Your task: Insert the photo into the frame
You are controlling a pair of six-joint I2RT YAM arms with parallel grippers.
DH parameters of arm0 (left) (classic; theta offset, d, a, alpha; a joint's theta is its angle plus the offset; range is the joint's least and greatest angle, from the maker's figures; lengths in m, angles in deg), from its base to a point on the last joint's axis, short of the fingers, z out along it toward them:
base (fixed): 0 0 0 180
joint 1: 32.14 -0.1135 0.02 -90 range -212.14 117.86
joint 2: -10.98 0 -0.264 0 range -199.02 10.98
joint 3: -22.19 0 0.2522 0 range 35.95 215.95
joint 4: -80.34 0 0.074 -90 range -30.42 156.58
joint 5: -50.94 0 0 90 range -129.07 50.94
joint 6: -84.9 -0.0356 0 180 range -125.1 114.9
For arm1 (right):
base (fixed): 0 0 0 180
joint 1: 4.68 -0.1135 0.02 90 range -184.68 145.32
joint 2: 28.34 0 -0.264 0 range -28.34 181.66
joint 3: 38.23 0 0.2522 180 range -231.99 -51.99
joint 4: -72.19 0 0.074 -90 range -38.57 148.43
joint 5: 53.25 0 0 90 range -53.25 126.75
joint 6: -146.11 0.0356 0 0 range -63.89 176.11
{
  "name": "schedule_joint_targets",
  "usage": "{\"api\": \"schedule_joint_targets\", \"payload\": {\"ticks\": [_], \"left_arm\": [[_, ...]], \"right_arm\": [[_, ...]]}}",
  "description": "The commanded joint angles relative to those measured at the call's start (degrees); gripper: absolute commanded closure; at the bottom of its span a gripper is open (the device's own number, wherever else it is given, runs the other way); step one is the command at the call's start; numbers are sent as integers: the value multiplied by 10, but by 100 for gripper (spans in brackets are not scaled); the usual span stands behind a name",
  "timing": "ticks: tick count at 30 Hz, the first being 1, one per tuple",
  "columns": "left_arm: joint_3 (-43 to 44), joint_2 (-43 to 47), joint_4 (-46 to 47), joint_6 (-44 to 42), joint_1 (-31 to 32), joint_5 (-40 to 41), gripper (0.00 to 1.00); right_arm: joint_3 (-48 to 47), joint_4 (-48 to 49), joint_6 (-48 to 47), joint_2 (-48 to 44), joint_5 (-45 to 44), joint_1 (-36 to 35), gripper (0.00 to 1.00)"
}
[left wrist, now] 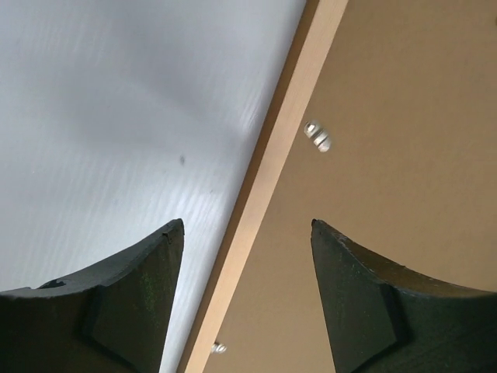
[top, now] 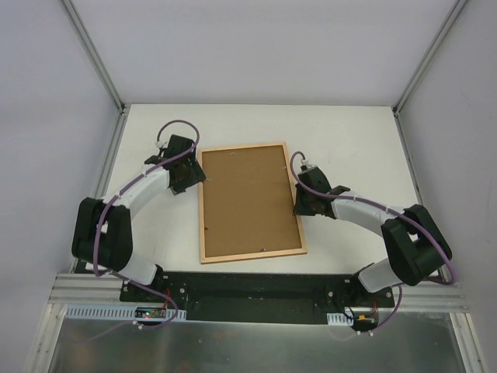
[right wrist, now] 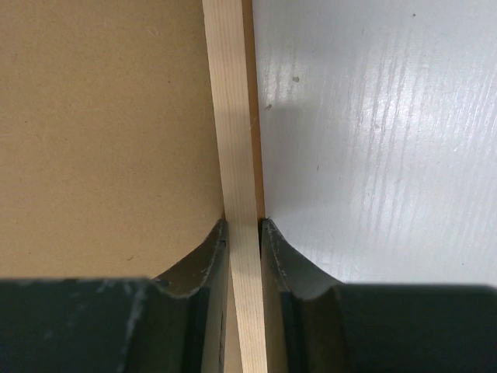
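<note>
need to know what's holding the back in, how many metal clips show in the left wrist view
2. One metal clip sits on the brown back of the frame just inside its wooden border, ahead of the left gripper. A second clip shows at the bottom edge. Others may lie out of view.

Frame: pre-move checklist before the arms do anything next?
1. Right gripper closed on the right rail of the frame: ok, one finger on each side of the wooden border.
2. Left gripper on the left rail: not ok, jaws open and straddling the border, not touching it.
3. Frame lying flat, back up, on the table: ok, brown backing board faces the camera.
4. Retaining tabs on the backing: cannot tell whether they are turned in or out.
5. Photo inside the frame: cannot tell, the back hides it and no loose print shows in any view.
</note>
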Motion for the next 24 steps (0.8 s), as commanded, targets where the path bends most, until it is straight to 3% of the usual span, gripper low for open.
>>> {"api": "schedule_joint_targets", "payload": {"ticks": [1,12,24], "left_arm": [[89,-86,8,-43,-17,-49,34],[167,-213,5,-37,-26,-54,34],[144,-231,4,-38,-25,-53,42]], "right_arm": [[36,-59,-6,29,-15,-6,99],[41,-57,-6,27,-14,-8,99],[34,-56,-7,34,-12,-10,99]]}}
